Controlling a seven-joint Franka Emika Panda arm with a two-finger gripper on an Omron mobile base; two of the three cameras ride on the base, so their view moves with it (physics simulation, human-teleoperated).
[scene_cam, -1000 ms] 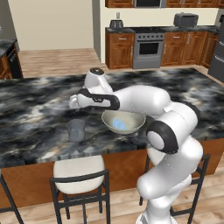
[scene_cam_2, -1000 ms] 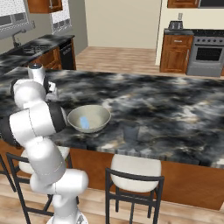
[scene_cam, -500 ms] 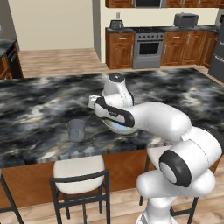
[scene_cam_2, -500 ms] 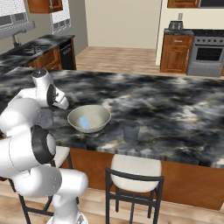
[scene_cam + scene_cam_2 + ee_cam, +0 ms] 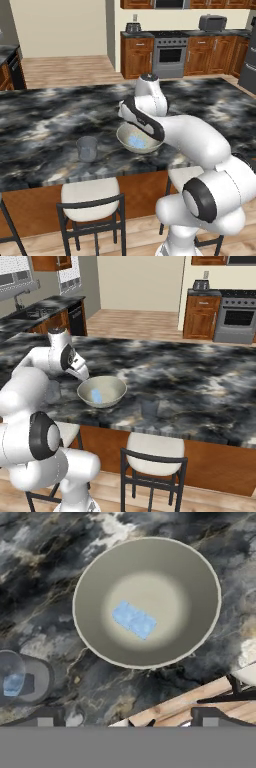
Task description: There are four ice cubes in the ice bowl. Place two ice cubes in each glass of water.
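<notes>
Gripper open above smooth round ice bowl on marbled counter.

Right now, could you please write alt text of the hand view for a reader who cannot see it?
Seen from above, a wide beige ice bowl sits on a dark marbled counter with pale blue ice cubes lying together at its middle. At the left edge stands a glass of water with a blue cube inside.
</notes>
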